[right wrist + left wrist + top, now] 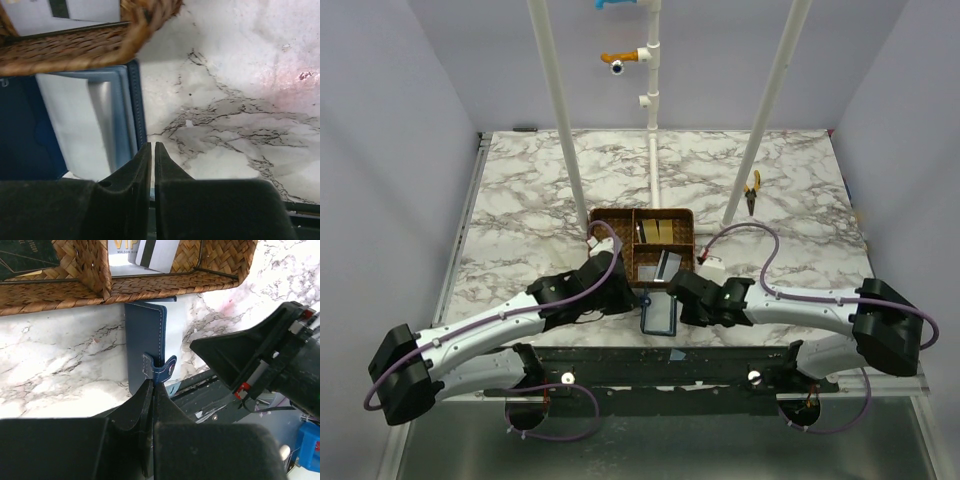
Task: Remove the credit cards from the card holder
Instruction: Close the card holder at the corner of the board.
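Note:
The navy card holder [660, 315] lies open on the marble just in front of the wicker tray [610, 215], its paler inner pocket [75, 125] facing up. Whether a card is in it I cannot tell. My left gripper [154, 382] is shut on the holder's navy strap [162, 371] at its left edge. My right gripper [152, 145] hovers at the holder's right edge [135, 100], jaws a thin slit apart with nothing between them. Credit cards lie in the tray: gold ones [665, 232], a pale striped one [150, 252] and a dark one [25, 257].
The wicker tray's front wall [150, 287] stands right behind the holder. White poles [560, 120] rise from the table behind the tray. Yellow-handled pliers [752, 192] lie at the back right. The dark front rail [650, 365] runs just below the holder.

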`<state>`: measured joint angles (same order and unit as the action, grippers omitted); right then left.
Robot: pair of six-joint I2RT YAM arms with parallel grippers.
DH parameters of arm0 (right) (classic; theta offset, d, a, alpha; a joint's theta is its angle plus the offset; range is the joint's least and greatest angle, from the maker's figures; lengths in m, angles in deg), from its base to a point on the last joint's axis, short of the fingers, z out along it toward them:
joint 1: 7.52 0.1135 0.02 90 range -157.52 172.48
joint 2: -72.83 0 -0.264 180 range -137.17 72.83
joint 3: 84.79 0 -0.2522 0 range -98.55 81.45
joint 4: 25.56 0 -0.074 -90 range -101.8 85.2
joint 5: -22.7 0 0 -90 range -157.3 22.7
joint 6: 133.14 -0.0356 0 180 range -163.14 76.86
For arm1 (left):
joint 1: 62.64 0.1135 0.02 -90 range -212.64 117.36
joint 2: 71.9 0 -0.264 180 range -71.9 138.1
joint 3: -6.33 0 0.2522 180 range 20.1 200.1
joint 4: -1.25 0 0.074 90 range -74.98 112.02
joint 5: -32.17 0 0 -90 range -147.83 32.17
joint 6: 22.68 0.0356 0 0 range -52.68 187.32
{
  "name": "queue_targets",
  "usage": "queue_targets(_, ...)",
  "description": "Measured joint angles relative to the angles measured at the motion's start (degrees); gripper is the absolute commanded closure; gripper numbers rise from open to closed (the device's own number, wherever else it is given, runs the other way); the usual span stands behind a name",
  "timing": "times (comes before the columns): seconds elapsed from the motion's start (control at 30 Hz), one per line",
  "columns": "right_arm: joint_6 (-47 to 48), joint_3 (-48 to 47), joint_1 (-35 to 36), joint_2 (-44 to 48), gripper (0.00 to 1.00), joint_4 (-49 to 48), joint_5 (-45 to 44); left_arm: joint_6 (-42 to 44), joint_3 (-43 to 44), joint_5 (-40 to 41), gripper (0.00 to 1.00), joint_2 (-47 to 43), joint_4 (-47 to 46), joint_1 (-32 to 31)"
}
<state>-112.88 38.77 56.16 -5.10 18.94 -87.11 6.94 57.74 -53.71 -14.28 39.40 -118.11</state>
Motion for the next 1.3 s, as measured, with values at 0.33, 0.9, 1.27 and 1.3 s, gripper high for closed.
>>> queue_targets(0.33,-0.50,6.25,-3.58,-1.55,0.94,-10.27,5.03,-0.02,-0.04,-0.26,1.00,2.95,-1.16,-0.07)
queue_targets(0.9,-1.79,8.79,-4.28,-2.84,0.95,-20.52,9.49,1.64,0.11,-8.07,0.72,15.50,-13.35,-2.80)
queue_targets(1.27,-1.79,8.07,-4.50,2.97,0.95,-10.71,7.54,1.99,0.11,-8.26,0.65,18.95,-15.50,-2.80)
queue_targets(1.3,-1.75,7.28,-4.50,4.20,0.95,-8.83,6.84,2.03,0.11,-8.26,0.65,19.23,-15.63,-2.80)
